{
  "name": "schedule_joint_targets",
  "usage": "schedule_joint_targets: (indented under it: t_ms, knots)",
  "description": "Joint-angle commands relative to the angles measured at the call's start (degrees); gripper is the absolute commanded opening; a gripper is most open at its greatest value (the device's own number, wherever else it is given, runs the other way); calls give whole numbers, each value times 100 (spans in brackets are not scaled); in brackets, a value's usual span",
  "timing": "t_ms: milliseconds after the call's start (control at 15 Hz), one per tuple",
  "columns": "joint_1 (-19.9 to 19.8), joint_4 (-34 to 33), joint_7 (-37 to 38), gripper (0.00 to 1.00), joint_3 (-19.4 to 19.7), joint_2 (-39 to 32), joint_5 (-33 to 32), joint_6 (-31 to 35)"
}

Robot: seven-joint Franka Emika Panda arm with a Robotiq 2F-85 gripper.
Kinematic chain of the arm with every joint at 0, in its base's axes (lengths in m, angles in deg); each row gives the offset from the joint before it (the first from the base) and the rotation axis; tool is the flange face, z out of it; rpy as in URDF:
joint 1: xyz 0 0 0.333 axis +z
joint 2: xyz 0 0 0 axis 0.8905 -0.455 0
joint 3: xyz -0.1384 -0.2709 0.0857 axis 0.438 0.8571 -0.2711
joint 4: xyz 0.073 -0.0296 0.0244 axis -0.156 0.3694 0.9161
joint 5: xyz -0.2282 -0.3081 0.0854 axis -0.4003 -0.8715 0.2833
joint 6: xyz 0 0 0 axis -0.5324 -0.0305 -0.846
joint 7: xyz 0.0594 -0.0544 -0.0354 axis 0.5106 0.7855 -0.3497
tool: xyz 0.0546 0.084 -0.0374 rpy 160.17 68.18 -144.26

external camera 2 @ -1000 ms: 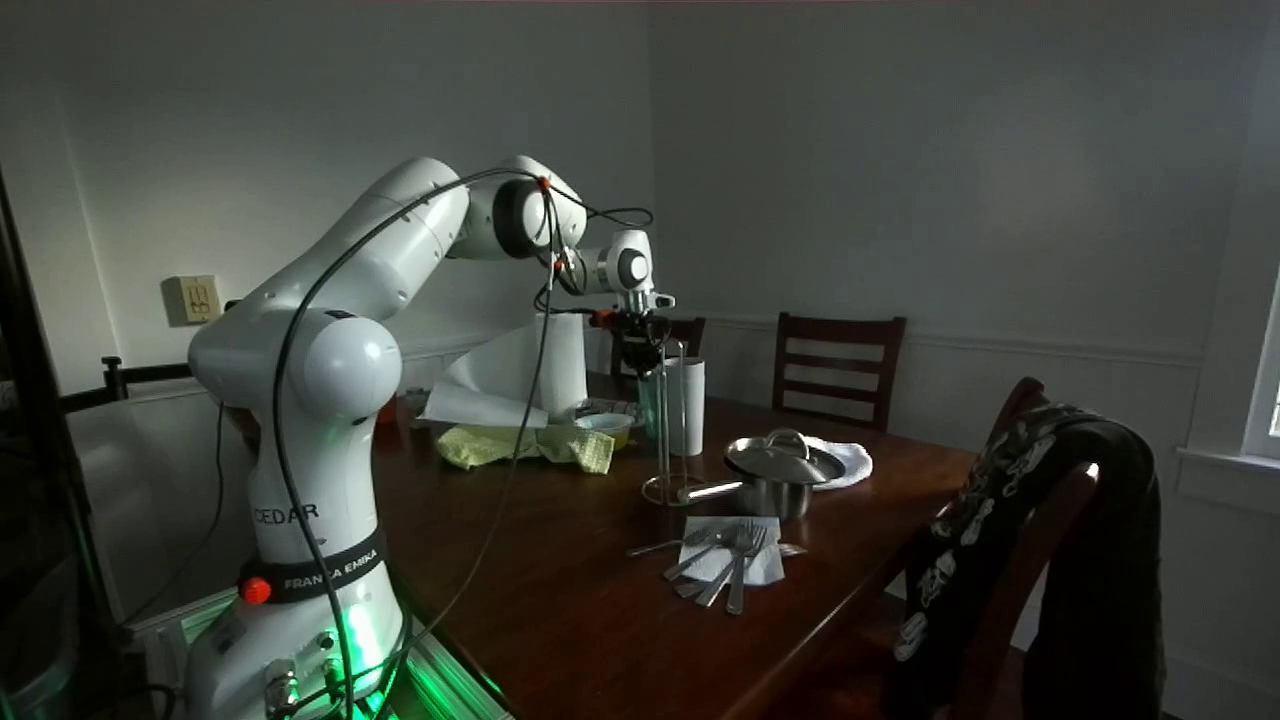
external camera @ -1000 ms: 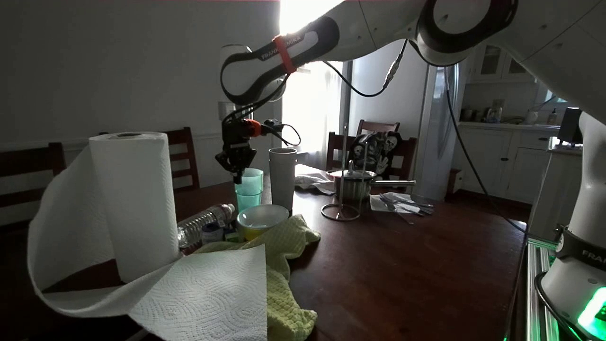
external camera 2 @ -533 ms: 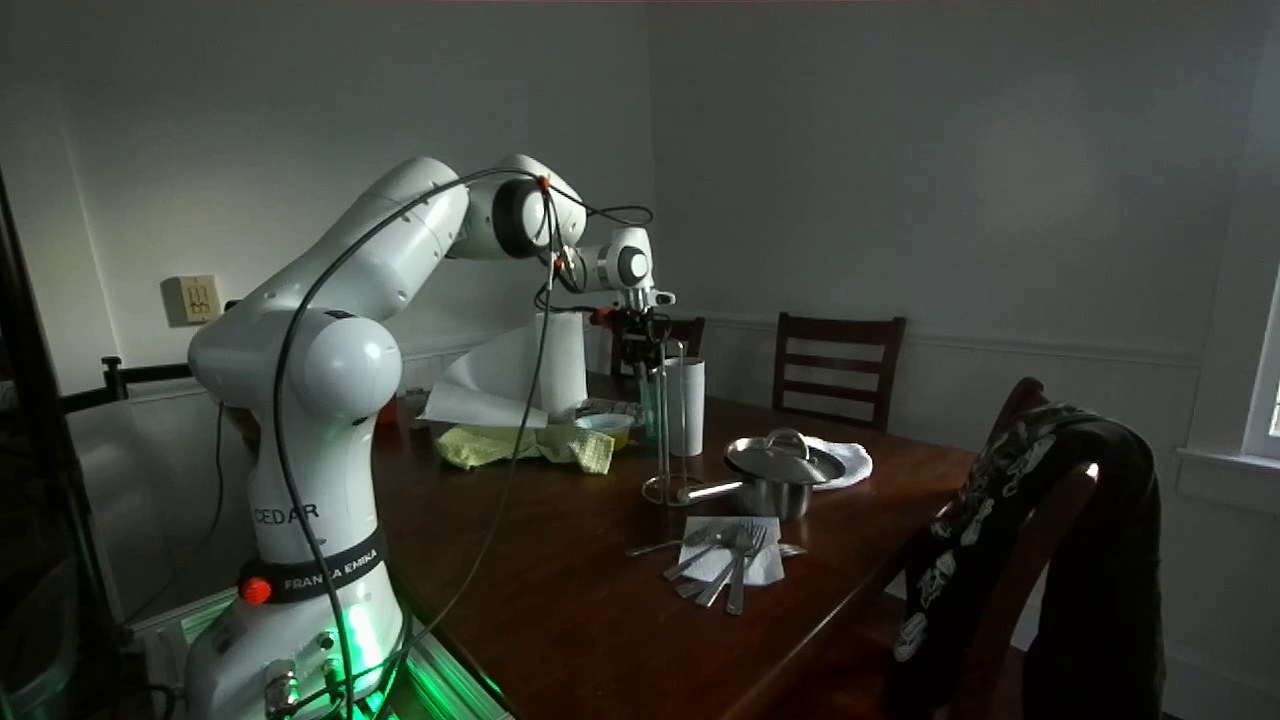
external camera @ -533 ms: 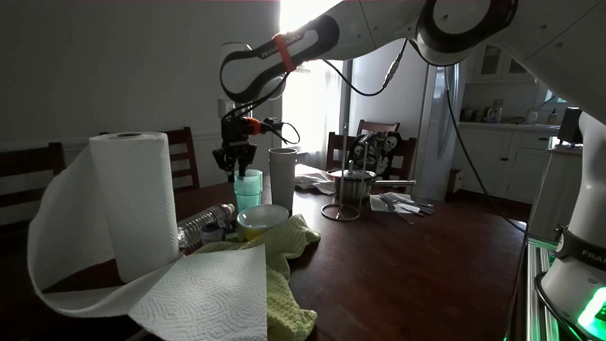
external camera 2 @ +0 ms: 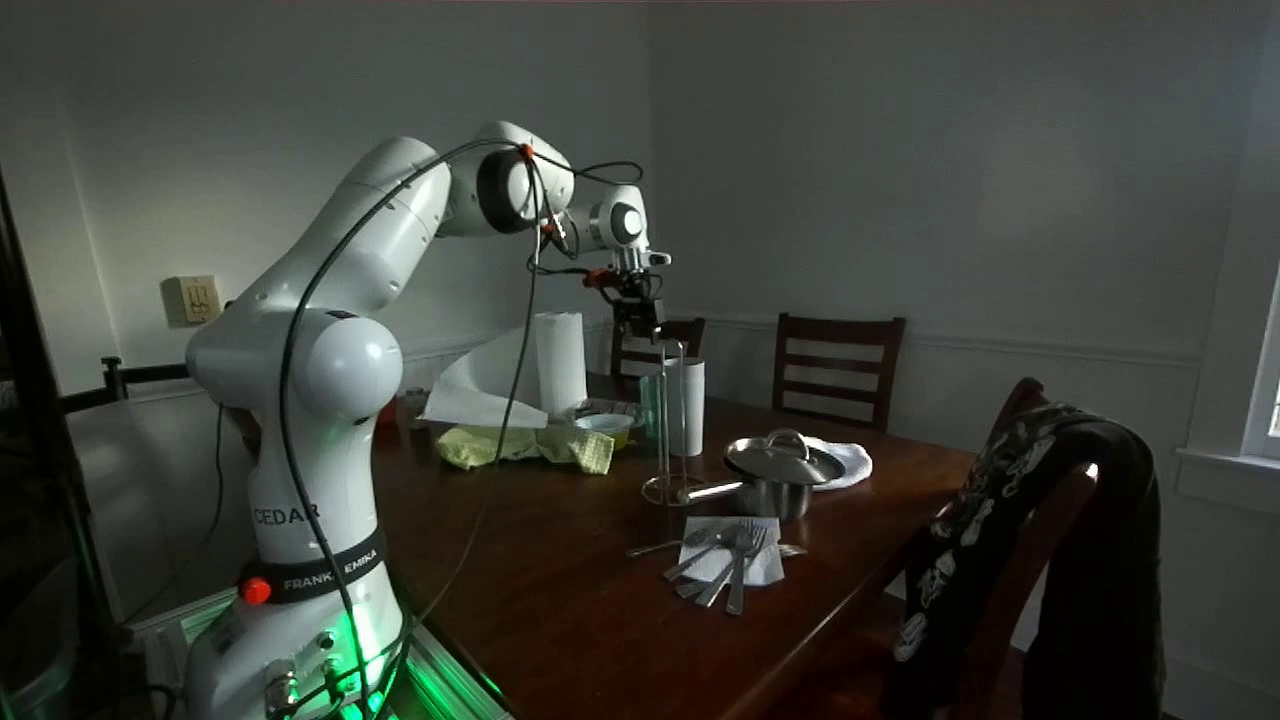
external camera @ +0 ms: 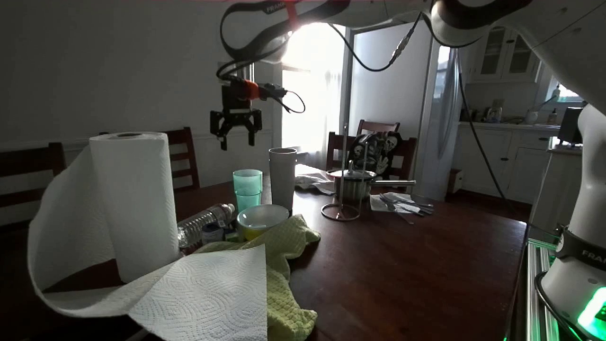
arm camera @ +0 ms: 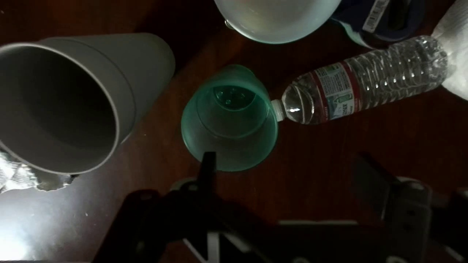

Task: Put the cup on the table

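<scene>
The cup (external camera: 247, 189), a translucent teal-green tumbler, stands upright on the dark brown table (external camera: 402, 265). Seen from above in the wrist view, the cup (arm camera: 230, 142) has its mouth facing up, and some of its floor shows. In an exterior view the cup (external camera 2: 649, 408) is partly behind a wire stand. My gripper (external camera: 237, 141) hangs above the cup, apart from it, with its fingers spread wide and nothing between them. In the wrist view a dark finger (arm camera: 209, 168) overlaps the cup's near rim in the picture only.
A tall grey container (external camera: 282, 177) stands right beside the cup. Close by are a bowl (external camera: 263, 219), a lying water bottle (arm camera: 340, 87) and a paper towel roll (external camera: 135, 203). The wire stand (external camera: 342, 215), a lidded pot (external camera 2: 785, 475) and cutlery (external camera 2: 735, 560) sit further along.
My gripper was shut at the cup's rim a second ago. Its fingers have since spread apart and the arm has risen well above. The cup has stayed standing on the table.
</scene>
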Motion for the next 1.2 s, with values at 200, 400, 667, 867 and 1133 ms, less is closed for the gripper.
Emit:
schedule_joint_targets:
  t_ms: [200, 400, 667, 867, 1133]
  knots:
    - [-161, 1131, -454, 100, -72, 1572, 106, -455]
    - [-176, 1773, -496, 100, -62, 2320, 159, -520]
    - [-229, 1609, -509, 100, -147, 2346, 118, -624]
    - [-311, 2114, -637, 100, -183, 2862, 226, -623]
    - [-323, 2276, -650, 100, -194, 2928, 238, -614]
